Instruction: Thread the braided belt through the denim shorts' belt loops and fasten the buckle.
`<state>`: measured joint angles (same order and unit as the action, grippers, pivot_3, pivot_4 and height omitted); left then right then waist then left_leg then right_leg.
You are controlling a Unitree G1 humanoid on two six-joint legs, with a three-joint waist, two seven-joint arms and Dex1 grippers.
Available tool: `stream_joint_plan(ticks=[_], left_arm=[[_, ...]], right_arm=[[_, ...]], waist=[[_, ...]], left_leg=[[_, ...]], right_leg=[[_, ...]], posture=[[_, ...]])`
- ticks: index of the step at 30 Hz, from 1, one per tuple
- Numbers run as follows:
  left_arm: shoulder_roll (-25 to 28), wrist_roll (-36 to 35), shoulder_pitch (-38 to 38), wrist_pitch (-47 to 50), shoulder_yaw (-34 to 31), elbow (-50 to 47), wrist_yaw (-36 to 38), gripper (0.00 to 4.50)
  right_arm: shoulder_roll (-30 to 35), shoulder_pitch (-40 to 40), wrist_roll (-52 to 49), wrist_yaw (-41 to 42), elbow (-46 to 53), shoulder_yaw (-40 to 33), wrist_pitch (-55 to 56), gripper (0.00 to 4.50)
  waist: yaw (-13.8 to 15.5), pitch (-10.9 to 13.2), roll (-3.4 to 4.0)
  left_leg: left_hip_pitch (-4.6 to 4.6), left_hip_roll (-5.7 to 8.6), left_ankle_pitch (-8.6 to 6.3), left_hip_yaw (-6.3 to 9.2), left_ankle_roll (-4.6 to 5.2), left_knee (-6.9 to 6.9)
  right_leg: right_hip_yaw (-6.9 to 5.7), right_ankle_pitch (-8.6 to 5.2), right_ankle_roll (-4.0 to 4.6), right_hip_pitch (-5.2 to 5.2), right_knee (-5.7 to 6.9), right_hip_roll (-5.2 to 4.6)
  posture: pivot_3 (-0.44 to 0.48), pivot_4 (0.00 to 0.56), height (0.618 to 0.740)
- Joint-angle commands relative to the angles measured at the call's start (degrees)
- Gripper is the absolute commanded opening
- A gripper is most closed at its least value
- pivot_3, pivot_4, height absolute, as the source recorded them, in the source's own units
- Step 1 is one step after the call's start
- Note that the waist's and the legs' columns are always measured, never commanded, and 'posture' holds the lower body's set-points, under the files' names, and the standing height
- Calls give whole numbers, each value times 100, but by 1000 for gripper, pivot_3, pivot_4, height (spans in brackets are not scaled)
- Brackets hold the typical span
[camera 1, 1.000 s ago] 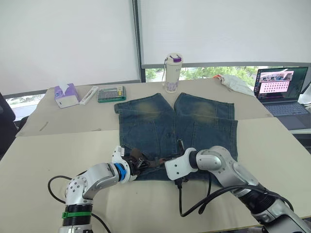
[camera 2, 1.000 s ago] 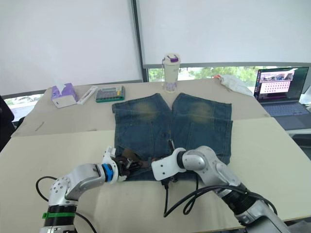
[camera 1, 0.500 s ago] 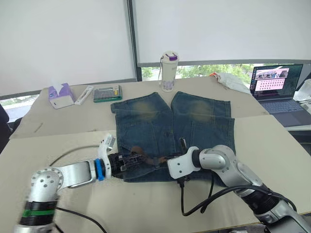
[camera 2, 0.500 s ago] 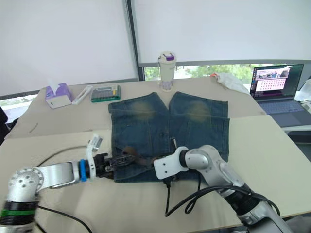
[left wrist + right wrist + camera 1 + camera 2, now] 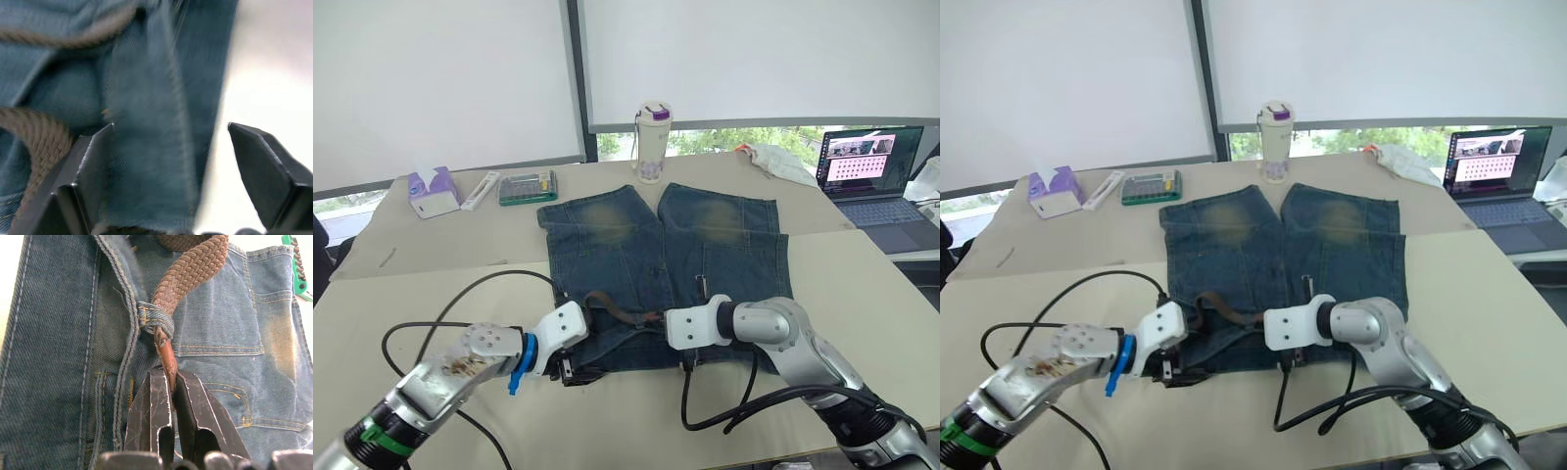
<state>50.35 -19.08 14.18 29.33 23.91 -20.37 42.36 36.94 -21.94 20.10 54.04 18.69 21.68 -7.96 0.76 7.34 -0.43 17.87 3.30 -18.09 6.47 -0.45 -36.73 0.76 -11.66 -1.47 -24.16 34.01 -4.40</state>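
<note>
- One braided belt [image 5: 193, 269] is on the go: its reddish leather tip pokes through a belt loop [image 5: 155, 323] on the waistband, and the right pincer [image 5: 171, 396] is clamped tight on that tip, fingers nearly together with the leather between them.
- Rest of the belt arcs over the waist end of the denim shorts [image 5: 656, 264] as a brown curve, between the two arms.
- Shorts lie flat on the beige worktop [image 5: 862, 294], waistband toward the robot, legs pointing away, yellowish worn patches on both legs.
- Left pincer [image 5: 168, 171] is spread wide with a fold of waistband denim between its fingers; from the wrist view one finger sits by the braided strap, the other over bare worktop. It's at the robot-left corner of the waistband.
- Can't make out the buckle anywhere clearly.
- Further out at the back: a tumbler with a purple lid [image 5: 653, 142] just past the shorts, a green box [image 5: 527, 187], a white stick-like thing [image 5: 481, 190] and a tissue box [image 5: 433, 191] off to the left.
- Far right there's an open laptop [image 5: 873, 178] and a crumpled white cloth [image 5: 778, 162].
- Black cables [image 5: 460, 304] loop over the worktop near both arms.
</note>
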Motion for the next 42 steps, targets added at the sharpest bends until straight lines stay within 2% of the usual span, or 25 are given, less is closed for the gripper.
stream_joint_plan(ticks=[1,7,8,12,17,19,21,22,23,26,28,29,32,36,39,42], left_arm=[[-39,695,-110,-346,132,219,30,2184],[97,1791,-400,-1175,138,862,-91,199],[107,1881,-463,-1281,79,921,-115,23],[195,2102,-776,-1683,-239,1061,-170,23],[154,2295,-1043,-2029,-466,1151,-189,23],[-78,1702,-1124,-2044,-777,967,2,23],[-202,-566,-1087,-797,-1488,-64,680,829],[-130,-1309,-987,-236,-1709,-423,927,1163],[-75,-1765,-894,181,-1856,-645,1069,1524],[-109,-2569,315,1154,-1963,-906,1056,2549],[-343,-2349,1025,1307,-1677,-821,933,3140],[-403,-2201,1222,1318,-1547,-770,928,3140],[-811,-865,2071,608,-538,-284,992,3140],[-1170,208,2543,-347,183,394,1268,3140],[-1420,762,2731,-840,382,1005,1273,3140],[-1714,935,2870,-918,346,1308,1257,3140]], right_arm=[[96,-5,-18,-33,184,-226,-138,0],[528,233,-316,-3,520,-1020,-615,0],[631,315,-392,15,594,-1188,-718,0],[1169,781,-715,127,794,-2046,-1090,0],[1552,1096,-824,-30,830,-2593,-1225,0],[1524,1179,-943,-17,1049,-2640,-1384,0],[1483,1247,-1171,156,1388,-2437,-1507,0],[1469,1252,-1265,221,1501,-2327,-1555,0],[1468,1245,-1330,256,1562,-2256,-1593,0],[1529,1095,-1468,517,1693,-1875,-1725,0],[1512,792,-1473,600,1649,-1625,-1804,0],[1490,650,-1472,607,1618,-1536,-1861,0],[1312,-46,-1646,752,1579,-1180,-2184,0],[1212,-581,-1767,815,1561,-989,-2435,0],[1224,-757,-1892,851,1657,-937,-2600,0],[1218,-843,-1971,840,1763,-882,-2744,0]], waist=[[4,-1,2],[9,-3,5],[10,-4,6],[-19,-12,17],[-125,-15,22],[-148,-15,28],[-161,-14,31],[-162,-8,37],[-161,0,23],[-62,10,4],[-9,10,3],[-19,9,2],[-43,12,2],[-94,11,-1],[-85,10,1],[-54,10,1]], left_leg=[[-1,1,-6,-1,11,-1],[-24,0,-14,-2,26,-2],[-23,0,-15,-1,27,-2],[-19,-10,-25,-6,44,0],[-24,-22,-31,-20,53,6],[-23,-22,-31,-22,54,6],[-17,-24,-32,-21,55,7],[-11,-24,-33,-19,56,6],[-3,-23,-33,-20,57,-1],[-13,-11,-32,-4,57,-29],[-14,0,-32,-3,58,-39],[-15,2,-33,-4,59,-46],[-21,7,-28,-21,48,-30],[-17,4,-5,-24,6,-16],[-11,1,1,-23,-3,-21],[0,-1,-1,-21,3,-26]], right_leg=[[1,0,0,3,1,-1],[2,0,-2,9,3,-1],[2,-1,-2,14,3,-2],[3,-11,-18,23,5,4],[7,-23,-35,21,9,11],[8,-23,-35,21,11,11],[12,-16,-24,10,15,10],[14,-9,-11,5,18,8],[10,-9,-12,-1,26,8],[-9,-6,-16,6,17,1],[-10,-1,-27,16,5,-3],[-10,-1,-31,20,2,-3],[10,1,-26,42,2,-2],[10,4,-14,27,2,15],[10,10,-6,-3,5,11],[9,10,-6,1,6,6]], posture=[[0,150,740],[0,150,740],[0,150,740],[0,150,740],[0,150,740],[0,150,740],[0,150,740],[0,150,740],[0,150,740],[0,150,740],[0,150,740],[0,150,740],[0,150,740],[0,150,740],[0,150,740],[0,150,740]])
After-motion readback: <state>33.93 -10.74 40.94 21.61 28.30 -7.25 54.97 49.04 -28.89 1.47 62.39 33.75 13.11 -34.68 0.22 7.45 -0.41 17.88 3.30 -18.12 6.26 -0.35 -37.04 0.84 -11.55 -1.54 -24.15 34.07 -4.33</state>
